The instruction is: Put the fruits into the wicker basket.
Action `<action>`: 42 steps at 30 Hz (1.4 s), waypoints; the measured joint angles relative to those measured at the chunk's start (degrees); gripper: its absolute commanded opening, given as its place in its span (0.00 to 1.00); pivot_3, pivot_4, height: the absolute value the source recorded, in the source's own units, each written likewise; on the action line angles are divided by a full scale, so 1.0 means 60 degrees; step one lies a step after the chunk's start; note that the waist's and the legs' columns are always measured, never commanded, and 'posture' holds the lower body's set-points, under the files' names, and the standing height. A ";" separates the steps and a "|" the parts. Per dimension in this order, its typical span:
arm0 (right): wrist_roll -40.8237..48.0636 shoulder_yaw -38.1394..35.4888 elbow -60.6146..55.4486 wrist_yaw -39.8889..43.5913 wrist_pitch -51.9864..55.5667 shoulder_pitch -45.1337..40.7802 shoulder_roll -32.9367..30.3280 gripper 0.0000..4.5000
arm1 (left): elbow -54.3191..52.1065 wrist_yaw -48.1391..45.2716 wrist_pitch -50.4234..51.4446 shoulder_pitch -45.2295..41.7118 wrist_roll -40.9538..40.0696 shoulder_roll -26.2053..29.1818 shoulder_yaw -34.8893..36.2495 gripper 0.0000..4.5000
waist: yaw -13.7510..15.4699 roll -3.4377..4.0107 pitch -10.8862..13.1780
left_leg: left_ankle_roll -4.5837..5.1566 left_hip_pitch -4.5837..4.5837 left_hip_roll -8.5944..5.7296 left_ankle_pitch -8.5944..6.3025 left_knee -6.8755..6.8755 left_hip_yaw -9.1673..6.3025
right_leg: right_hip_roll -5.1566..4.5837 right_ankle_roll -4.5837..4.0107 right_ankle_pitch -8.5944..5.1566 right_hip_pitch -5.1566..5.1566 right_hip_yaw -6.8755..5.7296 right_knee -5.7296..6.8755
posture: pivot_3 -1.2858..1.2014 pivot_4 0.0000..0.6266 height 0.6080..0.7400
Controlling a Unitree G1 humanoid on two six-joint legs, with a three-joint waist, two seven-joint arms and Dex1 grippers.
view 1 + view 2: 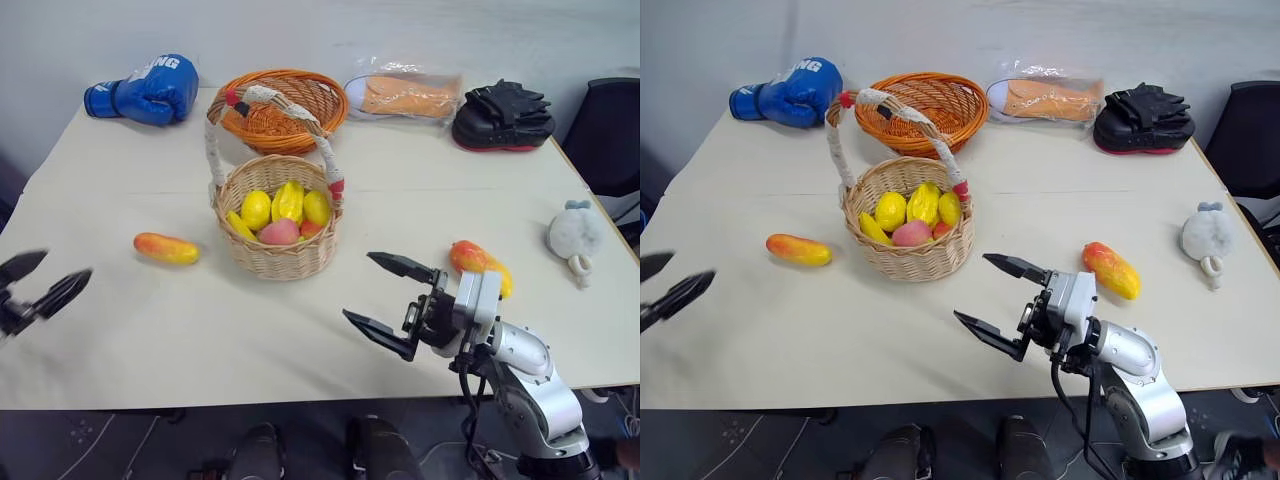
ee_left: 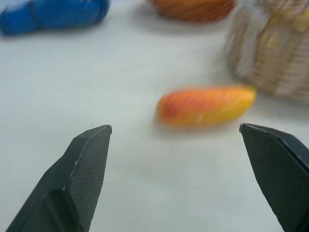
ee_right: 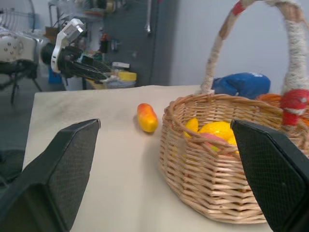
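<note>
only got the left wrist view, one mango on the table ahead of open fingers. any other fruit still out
Observer: Yes, a second mango lies on the table past the right gripper.
Operator: peach in yet
Observer: A pink peach sits in the wicker basket among yellow fruits.
Operator: right gripper holding anything
Observer: No, it is open and empty, pointing toward the basket.

- blue boxing glove (image 1: 146, 91) at table's (image 1: 120, 340) far left
- orange bowl (image 1: 290, 100) behind
- bagged shoe (image 1: 405, 96)
- black pad (image 1: 502, 117)
- grey plush (image 1: 575, 232) near right edge
</note>
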 measured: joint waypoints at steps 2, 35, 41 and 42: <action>-0.0036 0.0001 0.0144 0.0073 -0.0092 0.0015 0.0000 1.00 | 0.0603 -0.0227 -0.0217 0.0549 0.0118 0.0024 0.0165 0.99 | 0.0020 -0.0011 -0.0005 | -0.0002 -0.0003 -0.0001 -0.0004 0.0000 -0.0008 | -0.0007 -0.0001 0.0000 0.0001 -0.0015 0.0000 | 0.52 0.24 1.00; -0.0248 -0.0443 -0.0559 -0.1290 0.1001 0.0644 -0.0328 1.00 | 0.9785 -0.3429 -0.6558 -1.1446 0.6410 0.0012 -0.9173 0.85 | 0.0035 -0.0073 -0.0017 | -0.0024 -0.0028 -0.0018 -0.0010 0.0060 0.0260 | 0.0017 0.0011 0.0020 -0.0123 -0.0135 0.0067 | 0.52 0.24 1.00; -0.0246 -0.0463 -0.0668 -0.1418 0.1174 0.0633 -0.0439 1.00 | 0.9949 -0.3633 -0.6471 -1.1488 0.6391 0.0104 -0.9148 0.55 | 0.0006 -0.0072 -0.0017 | -0.0024 -0.0018 -0.0017 -0.0008 0.0062 0.0264 | 0.0015 0.0011 0.0020 -0.0126 -0.0131 0.0084 | 0.52 0.24 1.00; -0.0246 -0.0465 -0.0669 -0.1419 0.1175 0.0627 -0.0456 1.00 | 0.9949 -0.3871 -0.6408 -1.1448 0.6315 0.0168 -0.9058 0.54 | -0.0022 -0.0072 -0.0017 | -0.0024 -0.0012 -0.0014 -0.0008 0.0056 0.0265 | 0.0015 0.0010 0.0020 -0.0135 -0.0131 0.0089 | 0.52 0.24 1.00</action>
